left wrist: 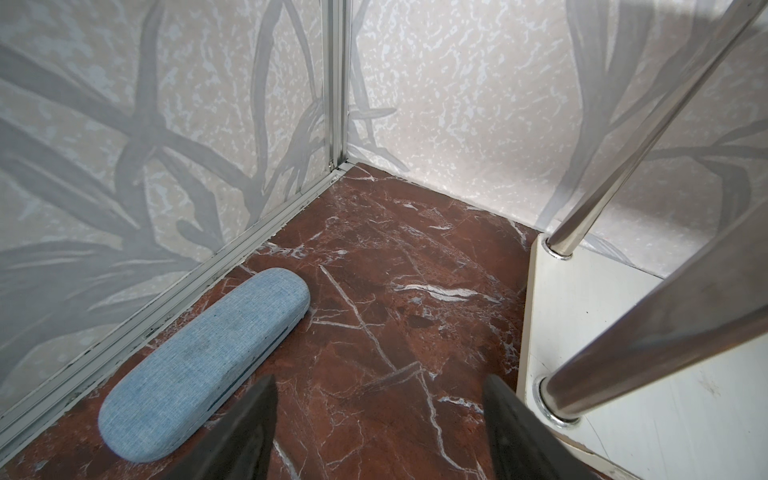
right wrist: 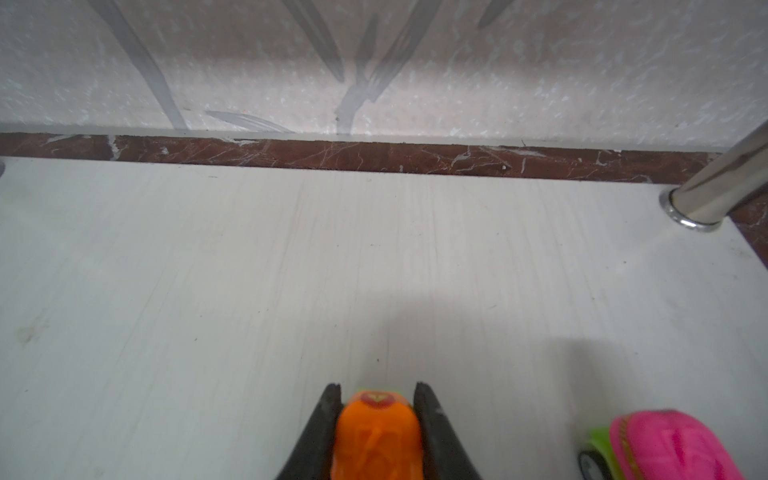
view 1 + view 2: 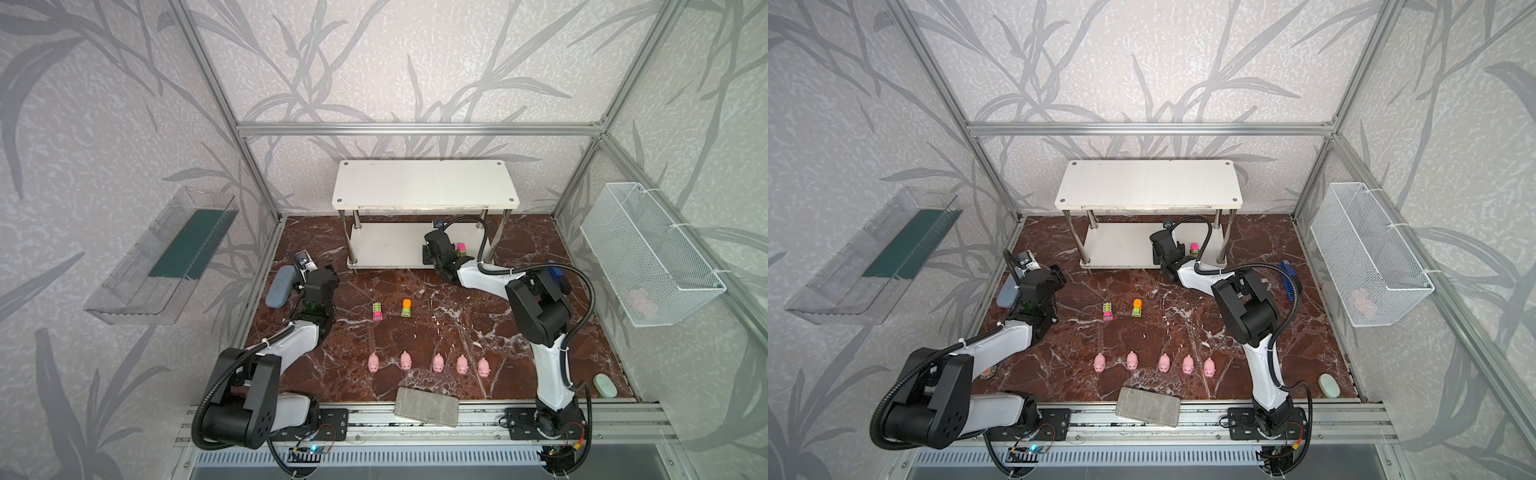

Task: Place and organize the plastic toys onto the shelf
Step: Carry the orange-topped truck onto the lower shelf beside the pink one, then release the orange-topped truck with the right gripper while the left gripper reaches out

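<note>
My right gripper [image 2: 377, 390] is shut on an orange-topped lime truck [image 2: 376, 436], held low over the lower board of the white shelf [image 2: 291, 270]. A pink-topped truck [image 2: 665, 444] [image 3: 461, 249] stands on that board beside it. In both top views two more trucks, one pink [image 3: 377, 311] and one orange [image 3: 406, 308], sit on the marble floor. Several pink pigs [image 3: 437, 363] stand in a row nearer the front. The shelf's upper board [image 3: 424, 183] is bare. My left gripper [image 1: 380, 386] hangs open over the floor by the shelf's left post, holding nothing.
A blue-grey case [image 1: 203, 365] [image 3: 279, 286] lies along the left wall. A grey block [image 3: 426, 406] rests on the front rail and a mint oval [image 3: 604, 385] lies at the front right. A blue tool [image 3: 1287, 276] sits behind my right arm. A clear tray [image 3: 162, 257] and a mesh basket [image 3: 648, 253] hang on the walls.
</note>
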